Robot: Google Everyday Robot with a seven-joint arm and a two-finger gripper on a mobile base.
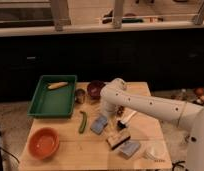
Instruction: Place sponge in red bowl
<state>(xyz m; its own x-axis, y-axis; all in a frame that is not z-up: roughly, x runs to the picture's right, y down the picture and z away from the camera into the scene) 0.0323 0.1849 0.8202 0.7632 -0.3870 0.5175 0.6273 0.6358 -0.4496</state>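
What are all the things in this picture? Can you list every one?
table: 1, light wood, middle of the view
tray: 1, green, back left of the table
yellow thing: 1, yellow, in the tray
red bowl: 1, orange-red, front left
maroon bowl: 1, dark maroon, back middle
cup: 1, grey, between the tray and the maroon bowl
cucumber: 1, green, left of the sponge
sponge: 1, blue-grey, middle of the table
brush: 1, brown and white, front
block: 1, blue-grey, beside the brush
round thing: 1, white, front right
arm: 1, white, reaching in from the right
tool: 1, dark with a white handle, just right of the sponge
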